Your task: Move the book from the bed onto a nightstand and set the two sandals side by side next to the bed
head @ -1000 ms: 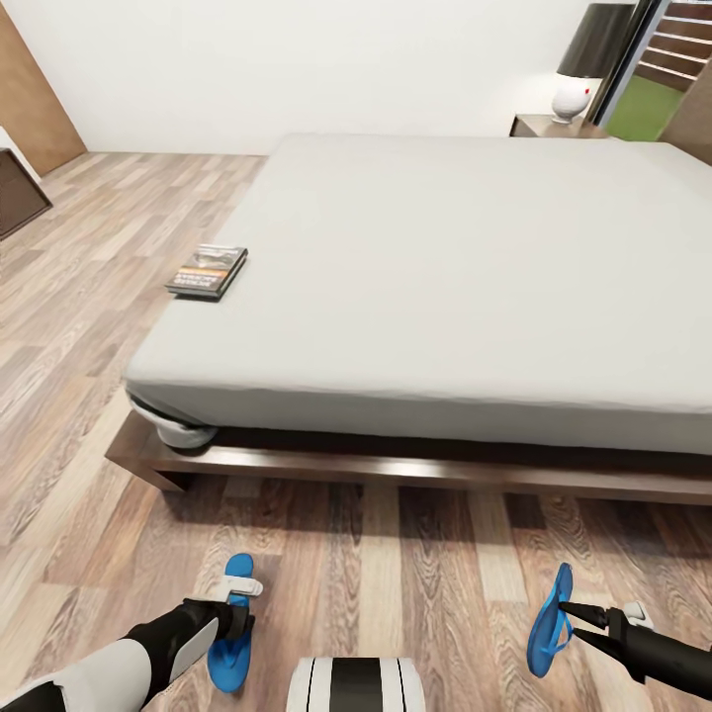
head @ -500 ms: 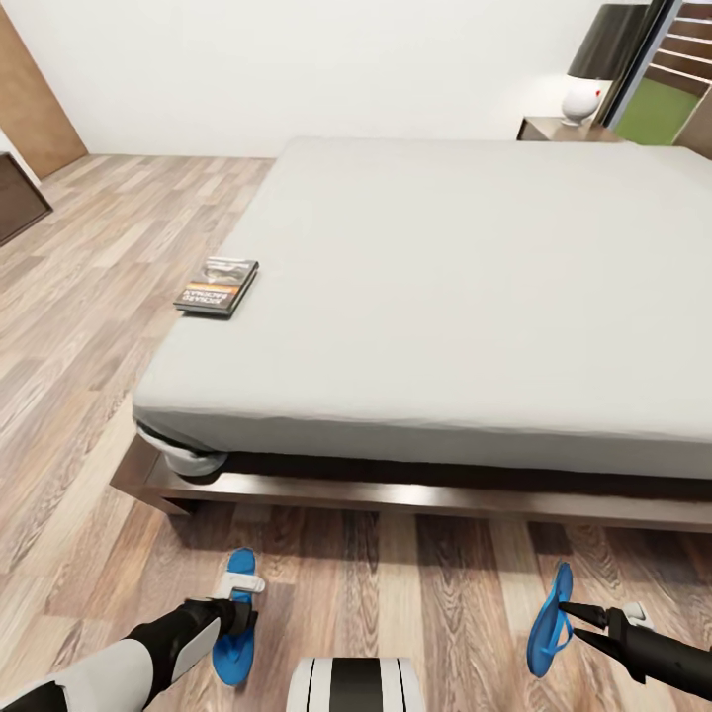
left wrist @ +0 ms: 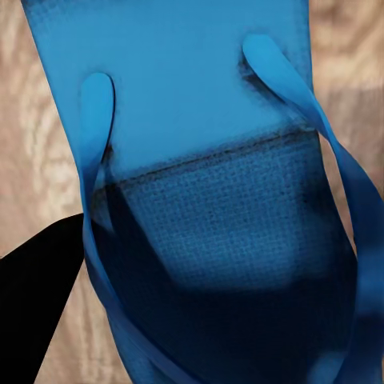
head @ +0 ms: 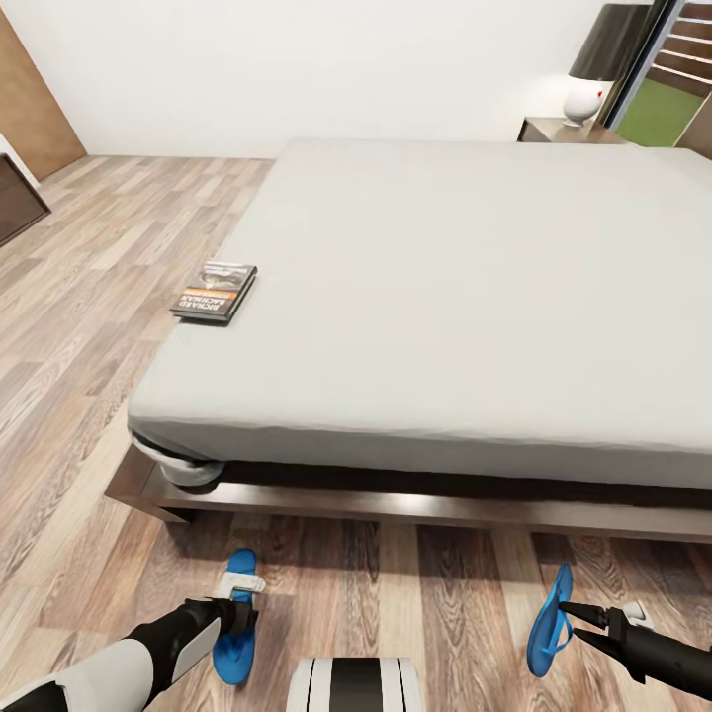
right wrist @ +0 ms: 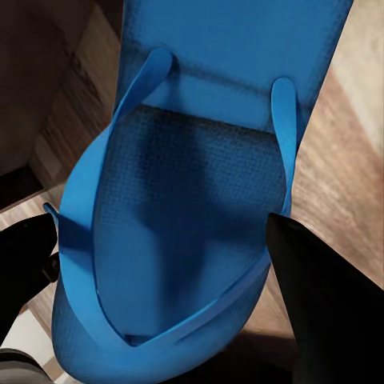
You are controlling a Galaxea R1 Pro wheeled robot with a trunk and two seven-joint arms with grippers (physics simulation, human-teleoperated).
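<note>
- The robot faces the long side of the bed (head: 445, 297), each arm carrying one blue flip-flop low over the wood floor (head: 89, 326).
- The left gripper (head: 237, 615) is clenched on the left sandal (head: 235, 618). This sandal lies about flat, its long axis running from the gripper toward the bed frame.
- The right gripper (head: 566, 621) is clenched on the right sandal (head: 549, 625). This one is tipped up on its edge, its long axis also running toward the bed.
- In the right wrist view a dark finger (right wrist: 332, 312) sits on either side of the sole; in the left wrist view one dark finger (left wrist: 36, 296) shows beside the sole.
- The two sandals are well apart, each beyond its own gripper's tips; they likely need bringing together.
- The book (head: 214, 291) rests on the mattress near its left edge, far ahead of the left gripper, which is the nearer arm.
- A nightstand (head: 564, 130) with a lamp (head: 596, 61) stands at the far right corner, well beyond the right gripper.
- No container is in play.
</note>
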